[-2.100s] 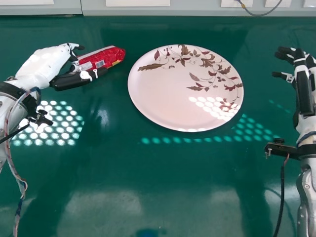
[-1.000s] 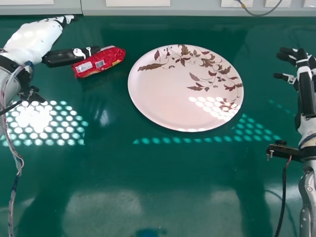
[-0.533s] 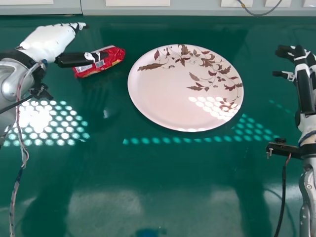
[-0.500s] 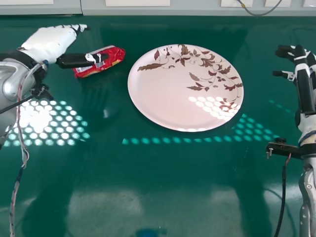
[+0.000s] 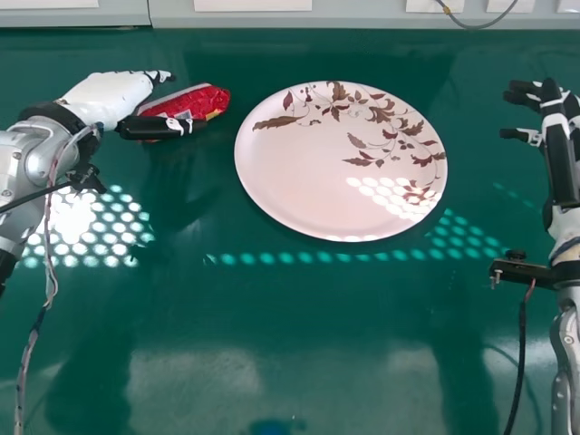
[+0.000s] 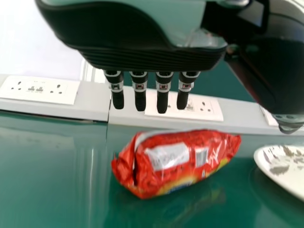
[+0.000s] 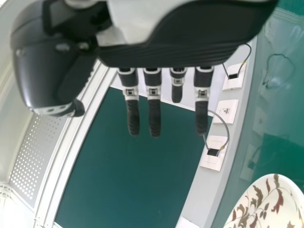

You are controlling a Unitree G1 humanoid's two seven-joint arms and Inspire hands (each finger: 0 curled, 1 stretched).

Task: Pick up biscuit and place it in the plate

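Observation:
In the head view my left hand [image 5: 107, 98] is over the table's left side, open, its thumb overlapping the near edge of the red biscuit packet [image 5: 207, 101]. Straight fingers of the left hand [image 6: 162, 97] and the whole packet [image 6: 178, 159] show in the left wrist view; the fingers are not curled round it. The round plate [image 5: 308, 172] with a leaf pattern lies right of the packet, apart from it. At the far right stands my right hand [image 5: 556, 127], open and holding nothing; its fingers [image 7: 154, 114] hang straight in the right wrist view.
The green table [image 5: 299, 335] carries bright sunlight dots at the left and below the plate. Wall sockets [image 6: 40, 90] line a grey ledge [image 5: 362, 16] along the table's far edge. A cable [image 5: 485, 25] hangs at the back right.
My left hand first drew back from the packet, then came rightward and nearer the packet again. The packet and plate have stayed in place. The right hand has hardly moved.

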